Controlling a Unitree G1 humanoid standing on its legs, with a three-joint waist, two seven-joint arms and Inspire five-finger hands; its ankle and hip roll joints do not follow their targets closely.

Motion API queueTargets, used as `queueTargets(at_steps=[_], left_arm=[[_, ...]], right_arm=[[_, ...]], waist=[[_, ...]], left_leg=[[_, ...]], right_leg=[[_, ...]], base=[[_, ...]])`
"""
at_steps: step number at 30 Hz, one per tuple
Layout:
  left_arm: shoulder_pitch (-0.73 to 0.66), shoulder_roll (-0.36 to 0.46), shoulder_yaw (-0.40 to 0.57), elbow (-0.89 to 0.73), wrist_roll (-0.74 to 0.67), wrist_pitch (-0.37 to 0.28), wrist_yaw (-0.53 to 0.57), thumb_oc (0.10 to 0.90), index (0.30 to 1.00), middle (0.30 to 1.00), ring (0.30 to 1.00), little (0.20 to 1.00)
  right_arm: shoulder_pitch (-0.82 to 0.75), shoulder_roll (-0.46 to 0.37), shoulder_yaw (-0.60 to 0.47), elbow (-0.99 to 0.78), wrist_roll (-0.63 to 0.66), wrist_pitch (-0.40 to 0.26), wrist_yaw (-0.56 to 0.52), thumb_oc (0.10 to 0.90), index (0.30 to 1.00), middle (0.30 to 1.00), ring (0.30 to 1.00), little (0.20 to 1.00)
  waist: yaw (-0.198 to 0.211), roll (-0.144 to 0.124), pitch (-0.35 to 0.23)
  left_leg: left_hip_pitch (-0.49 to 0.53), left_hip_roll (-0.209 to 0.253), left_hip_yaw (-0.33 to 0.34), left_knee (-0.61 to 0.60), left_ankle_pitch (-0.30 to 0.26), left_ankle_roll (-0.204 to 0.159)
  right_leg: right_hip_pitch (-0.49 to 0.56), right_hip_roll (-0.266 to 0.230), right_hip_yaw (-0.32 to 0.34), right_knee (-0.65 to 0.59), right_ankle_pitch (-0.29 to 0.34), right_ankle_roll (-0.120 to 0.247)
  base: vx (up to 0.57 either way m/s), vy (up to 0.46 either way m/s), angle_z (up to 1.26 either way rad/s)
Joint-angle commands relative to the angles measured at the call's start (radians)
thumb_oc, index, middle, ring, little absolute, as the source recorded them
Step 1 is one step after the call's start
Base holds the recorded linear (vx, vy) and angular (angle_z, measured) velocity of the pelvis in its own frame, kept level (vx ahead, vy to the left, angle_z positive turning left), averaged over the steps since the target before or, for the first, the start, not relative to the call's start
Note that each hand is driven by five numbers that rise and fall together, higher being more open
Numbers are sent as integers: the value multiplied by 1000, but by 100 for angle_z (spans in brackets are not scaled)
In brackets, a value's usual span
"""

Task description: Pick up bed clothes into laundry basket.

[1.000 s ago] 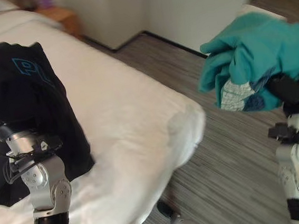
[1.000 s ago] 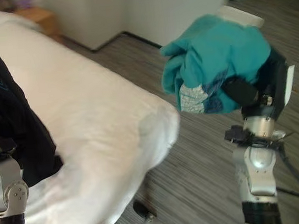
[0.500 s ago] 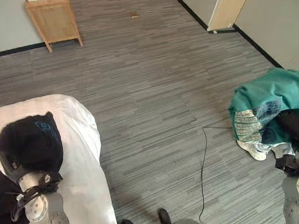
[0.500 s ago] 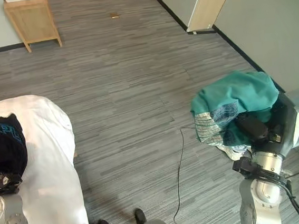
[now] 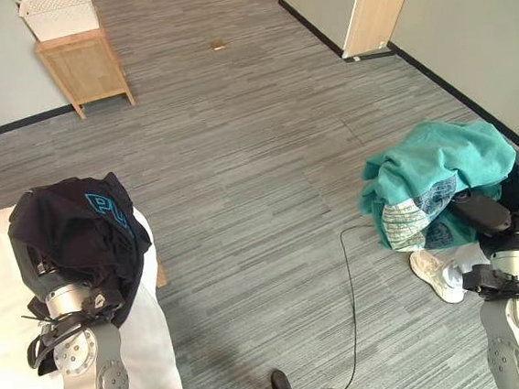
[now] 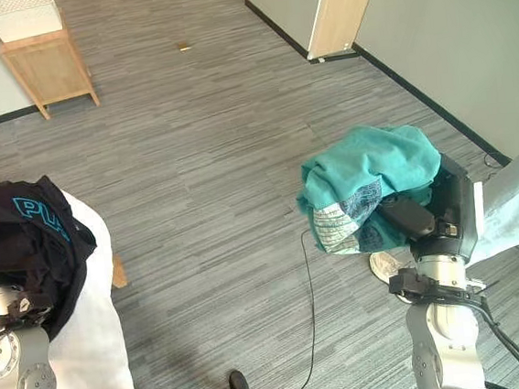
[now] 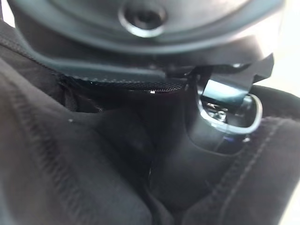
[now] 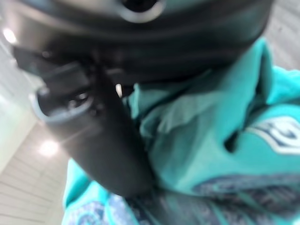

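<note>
A black garment with blue print [image 5: 74,226] hangs over my raised left hand, above the corner of the white bed [image 5: 0,367]. In the left wrist view the left hand [image 7: 206,140] has its thumb pressed into the black cloth, shut on it. My right hand [image 6: 409,219] is raised at the right, its thumb clamped over a bunched teal garment [image 5: 432,173] with a pale printed patch. Teal cloth [image 8: 211,154] wraps the fingers in the right wrist view. A white basket with holes [image 5: 58,12] stands on a small wooden table [image 5: 86,64] far off at the upper left.
Grey plank floor [image 5: 240,178] stretches between the bed and the far table. A person's pale trouser leg [image 6: 517,197] and white shoe [image 5: 437,274] stand close to my right arm. A light wooden door panel [image 5: 365,5] and grey walls close the upper right.
The whole view has swung from the bed to the open floor and far table, so the camera moved. Both hands still hold their garments, raised as before.
</note>
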Motion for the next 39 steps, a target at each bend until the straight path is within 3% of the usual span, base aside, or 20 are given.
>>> queueTargets(at_steps=[1, 2, 8, 13, 16, 17, 19, 22, 24, 27, 28, 29, 30, 31, 32, 34, 36, 37, 38, 39], left_arm=[[-27, 101, 52, -84, 82, -93, -2, 400, 300, 300, 300, 300], [-209, 234, -103, 56, 108, -57, -45, 400, 300, 300, 300, 300], [-187, 184, -105, 70, 62, -62, -27, 400, 300, 300, 300, 300], [-179, 214, -80, 84, 108, -46, -2, 400, 300, 300, 300, 300], [-166, 230, -53, 72, 96, -52, -1, 400, 300, 300, 300, 300], [-157, 232, -43, 79, 70, -55, -1, 400, 300, 300, 300, 300], [-143, 238, -35, 80, 70, -53, -4, 400, 300, 300, 300, 300], [-147, 252, -36, 91, 66, -58, -5, 400, 300, 300, 300, 300], [-161, 258, -42, 94, 66, -63, -2, 400, 300, 300, 300, 300], [-189, 272, -44, 102, 58, -69, 4, 400, 300, 300, 300, 300], [-198, 251, -46, 104, 41, -74, -1, 400, 300, 300, 300, 300], [-208, 223, -60, 110, 2, -78, -22, 400, 300, 300, 300, 300], [-223, 194, -73, 118, -29, -90, -23, 400, 300, 300, 300, 300], [-228, 167, -80, 121, -46, -82, -36, 400, 300, 300, 300, 300], [-223, 158, -84, 119, -37, -75, -33, 400, 300, 300, 300, 300], [-212, 138, -82, 94, -37, -69, -44, 400, 300, 300, 300, 300], [-214, 151, -79, 92, -18, -73, -38, 400, 300, 300, 300, 300], [-214, 150, -80, 93, -18, -73, -38, 400, 300, 300, 300, 300], [-235, 185, -88, 88, 24, -74, -24, 400, 300, 300, 300, 300], [-237, 185, -89, 89, 25, -74, -23, 400, 300, 300, 300, 300]], right_arm=[[-93, -31, -26, -39, -12, -106, -1, 400, 300, 300, 300, 300], [-65, 9, -2, 23, 103, -102, 76, 400, 300, 300, 300, 300], [-114, -16, 35, 5, 92, -99, 70, 400, 300, 300, 300, 300], [-83, -11, 26, -8, 74, -78, 89, 400, 300, 300, 300, 300], [-70, 13, 28, -3, 64, -75, 88, 400, 300, 300, 300, 300], [-68, 23, 32, 12, 60, -71, 77, 400, 300, 300, 300, 300], [-66, 27, 33, 9, 55, -73, 75, 400, 300, 300, 300, 300], [-65, 24, 36, 1, 36, -76, 68, 400, 300, 300, 300, 300], [-64, 22, 43, 2, 34, -78, 63, 400, 300, 300, 300, 300], [-71, 21, 73, 22, 68, -82, 68, 400, 300, 300, 300, 300], [-53, 21, 75, 21, 70, -80, 72, 400, 300, 300, 300, 300], [-8, 15, 63, 13, 81, -80, 84, 400, 300, 300, 300, 300], [-3, 7, 53, 21, 93, -93, 89, 400, 300, 300, 300, 300], [5, -3, 47, 32, 102, -94, 86, 400, 300, 300, 300, 300], [9, -21, 54, 37, 94, -86, 86, 400, 300, 300, 300, 300], [-44, -80, 58, 37, 34, -58, 85, 400, 300, 300, 300, 300], [-52, -70, 50, 15, 31, -64, 85, 400, 300, 300, 300, 300], [-50, -70, 50, 13, 30, -63, 84, 400, 300, 300, 300, 300], [-65, -65, 42, 9, 3, -74, 60, 400, 300, 300, 300, 300], [-66, -64, 42, 7, 2, -73, 58, 400, 300, 300, 300, 300]], waist=[[37, 0, -142], [43, -11, -79], [58, -21, -80], [47, -21, -58], [57, -19, -49], [64, -22, -61], [67, -25, -74], [69, -28, -86], [66, -35, -91], [78, -39, -108], [72, -41, -105], [55, -29, -107], [37, -37, -103], [25, -47, -101], [39, -56, -95], [61, -54, -84], [52, -16, -95], [55, -18, -97], [41, 19, -101], [41, 19, -99]], left_leg=[[42, -33, -2, 17, -36, 41], [-53, -86, -50, 6, -50, 69], [-37, -92, -40, 6, -56, 76], [-18, -65, -24, 6, -62, 77], [-17, -10, -29, 6, -49, 51], [-12, 28, -33, 6, -46, 24], [0, 57, -34, 14, -50, 3], [19, 115, -41, 66, -78, -37], [24, 147, -43, 86, -82, -59], [36, 237, -33, 83, 3, -106], [26, 263, -35, 86, 82, -115], [0, 309, -51, 78, 177, -124], [-27, 334, -10, 144, 227, -112], [-54, 309, 24, 219, 182, -70], [-74, 235, -24, 286, 131, -44], [-138, 11, -101, 360, -35, -1], [-121, -50, -19, 252, -55, 39], [-109, -54, -14, 231, -47, 41], [-100, -79, 9, 162, -45, 54], [-96, -80, 9, 155, -42, 54]], right_leg=[[6, -175, -5, 57, -106, 147], [-93, -179, 35, 66, -35, 208], [-74, -175, 41, 40, -9, 217], [-136, -149, 21, 192, -27, 237], [-138, -247, -23, 198, 12, 232], [-127, -349, -25, 169, 78, 232], [-120, -419, -9, 122, 131, 243], [-131, -485, 36, 49, 167, 273], [-125, -486, 59, 36, 163, 290], [-110, -440, 20, 81, 12, 303], [-114, -413, 27, 99, 0, 298], [-89, -356, 37, 105, -69, 259], [-60, -327, 24, 102, -87, 236], [-48, -306, 8, 94, -89, 200], [-42, -294, 5, 90, -85, 182], [-22, -311, 4, 58, -66, 180], [-28, -296, -7, 58, -65, 179], [-28, -299, -3, 58, -67, 181], [-31, -274, -8, 63, -77, 177], [-31, -273, -8, 65, -79, 177]], base=[[-52, 76, -1], [-39, 43, -1], [-13, 47, 3], [-27, -35, -2], [-19, -302, -14], [-3, -457, 1], [9, -366, 6], [11, -477, -18], [-13, -437, -16], [-99, -495, -8], [-132, -524, -47], [-141, -575, -3], [-159, -645, 43], [-191, -668, 94], [-206, -557, 75], [-136, -428, -25], [-27, -141, -19], [31, 24, -19], [36, 42, -21], [48, 120, 0]])
